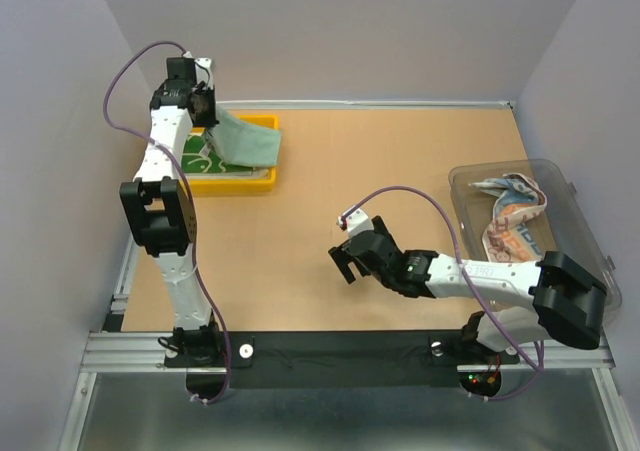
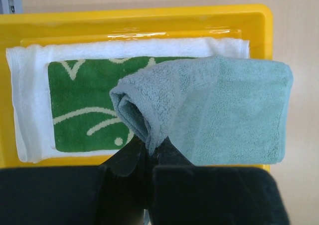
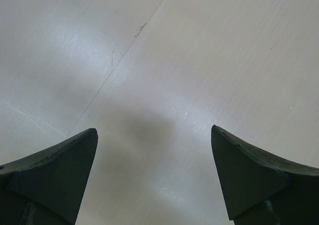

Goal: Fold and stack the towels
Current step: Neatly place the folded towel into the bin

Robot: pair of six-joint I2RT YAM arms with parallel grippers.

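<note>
At the far left of the desk, the yellow tray holds a white towel with a dark green patterned towel lying flat on it. The left tool is clamped on a bunched corner of the pale teal-green towel, which hangs over the tray's right part. Mid-desk, the right tool hovers with its fingers wide apart, holding nothing. At far right, a clear plastic bin holds a crumpled printed towel.
</note>
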